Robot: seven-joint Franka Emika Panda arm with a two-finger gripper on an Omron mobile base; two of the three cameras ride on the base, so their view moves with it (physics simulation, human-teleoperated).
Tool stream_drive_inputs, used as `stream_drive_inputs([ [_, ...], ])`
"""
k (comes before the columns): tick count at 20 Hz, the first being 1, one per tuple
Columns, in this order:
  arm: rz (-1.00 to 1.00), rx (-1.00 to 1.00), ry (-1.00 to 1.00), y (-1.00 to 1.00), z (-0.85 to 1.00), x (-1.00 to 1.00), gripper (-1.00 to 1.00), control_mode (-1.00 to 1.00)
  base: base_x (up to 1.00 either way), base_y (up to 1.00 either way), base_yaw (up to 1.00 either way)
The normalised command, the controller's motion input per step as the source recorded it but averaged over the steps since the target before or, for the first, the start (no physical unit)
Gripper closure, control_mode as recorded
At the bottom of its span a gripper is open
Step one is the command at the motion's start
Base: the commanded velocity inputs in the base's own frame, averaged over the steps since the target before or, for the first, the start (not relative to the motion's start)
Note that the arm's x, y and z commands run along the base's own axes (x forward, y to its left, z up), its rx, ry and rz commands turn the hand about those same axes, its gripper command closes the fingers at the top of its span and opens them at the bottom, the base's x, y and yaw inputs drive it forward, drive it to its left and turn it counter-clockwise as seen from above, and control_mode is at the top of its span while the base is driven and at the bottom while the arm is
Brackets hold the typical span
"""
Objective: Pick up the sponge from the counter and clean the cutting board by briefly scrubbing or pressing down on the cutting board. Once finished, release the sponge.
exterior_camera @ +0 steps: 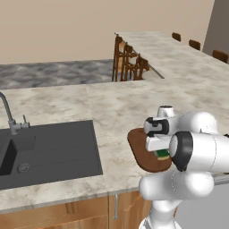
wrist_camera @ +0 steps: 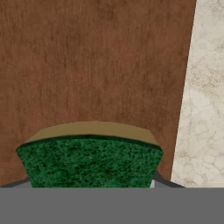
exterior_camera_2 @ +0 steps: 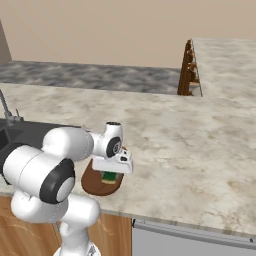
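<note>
cutting board (exterior_camera: 142, 154) on marbled counter (exterior_camera: 103, 107) beside sink (exterior_camera: 49, 152).

We see the small green-topped sponge (exterior_camera_2: 109, 176) under the white gripper (exterior_camera_2: 111, 173) — over the dark brown wooden cutting board (exterior_camera_2: 92, 184), on the beige marbled counter (exterior_camera_2: 175, 145).

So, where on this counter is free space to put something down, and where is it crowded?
The counter lies bare between the sink and the cutting board, and behind both toward the back edge. In the right base view, a wide bare stretch runs right of the board. The crowded spot is the board itself: the gripper holds the sponge over it.
</note>
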Motion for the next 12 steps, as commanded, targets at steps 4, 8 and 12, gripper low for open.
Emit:
stream_drive_inputs([
  [4,0.0,0.0,0.0,0.0,-0.16,0.34,1.0,-1.0,0.0,0.0,0.0],
  [8,0.0,0.0,0.0,0.0,-0.47,0.02,1.0,-1.0,0.0,0.0,0.0],
  [12,0.02,0.05,0.0,0.0,0.22,0.52,1.0,-1.0,0.0,0.0,0.0],
])
